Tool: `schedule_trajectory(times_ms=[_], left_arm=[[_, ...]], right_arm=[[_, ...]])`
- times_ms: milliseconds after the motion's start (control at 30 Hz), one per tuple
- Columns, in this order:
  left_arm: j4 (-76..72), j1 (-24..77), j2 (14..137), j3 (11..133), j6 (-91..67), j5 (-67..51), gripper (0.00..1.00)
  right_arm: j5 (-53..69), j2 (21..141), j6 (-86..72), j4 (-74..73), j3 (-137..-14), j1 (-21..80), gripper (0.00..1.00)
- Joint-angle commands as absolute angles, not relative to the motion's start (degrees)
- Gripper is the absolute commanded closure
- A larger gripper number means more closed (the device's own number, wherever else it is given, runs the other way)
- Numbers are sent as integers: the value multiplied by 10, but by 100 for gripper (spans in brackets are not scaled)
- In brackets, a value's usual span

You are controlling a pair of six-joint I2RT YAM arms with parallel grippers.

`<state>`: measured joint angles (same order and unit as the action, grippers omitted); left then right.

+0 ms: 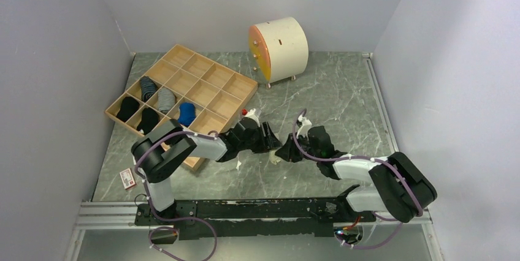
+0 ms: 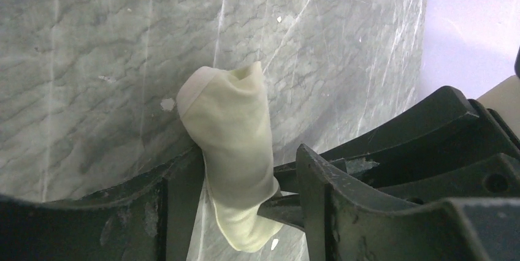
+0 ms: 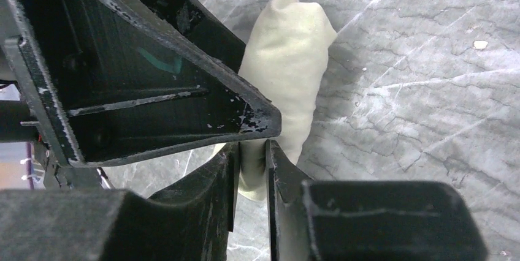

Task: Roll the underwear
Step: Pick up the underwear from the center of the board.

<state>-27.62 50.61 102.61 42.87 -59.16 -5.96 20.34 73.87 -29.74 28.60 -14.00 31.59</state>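
The underwear (image 2: 233, 132) is a cream roll lying on the grey marble table between both grippers; in the top view only a pale bit of it (image 1: 274, 158) shows under the arms. My right gripper (image 3: 251, 151) is shut on one end of the roll (image 3: 288, 59). My left gripper (image 2: 242, 169) is open and straddles the roll: one finger (image 2: 181, 200) touches the cloth and the other (image 2: 319, 187) stands a little apart from it. In the top view the left gripper (image 1: 268, 138) and the right gripper (image 1: 288, 151) meet at the table's middle.
A wooden divided tray (image 1: 214, 77) at the back left holds dark and blue rolled items. A cream round cabinet (image 1: 279, 49) with an orange face stands at the back. A small red and white card (image 1: 127, 178) lies near the left front edge.
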Motion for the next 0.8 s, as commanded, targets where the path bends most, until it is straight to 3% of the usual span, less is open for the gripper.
schedule_trajectory(times_ms=[0,267,433,767], left_arm=[[-201,521,1060,436,-566,-53,40],[-182,525,1070,444,-549,-37,71],[-195,525,1061,452,-520,-54,94],[-229,517,999,448,-464,-129,95]], right_arm=[[204,737,-295,290,-127,310,75],[234,691,-296,284,-126,310,54],[179,597,-297,177,-151,310,42],[3,425,-335,33,-163,307,33]])
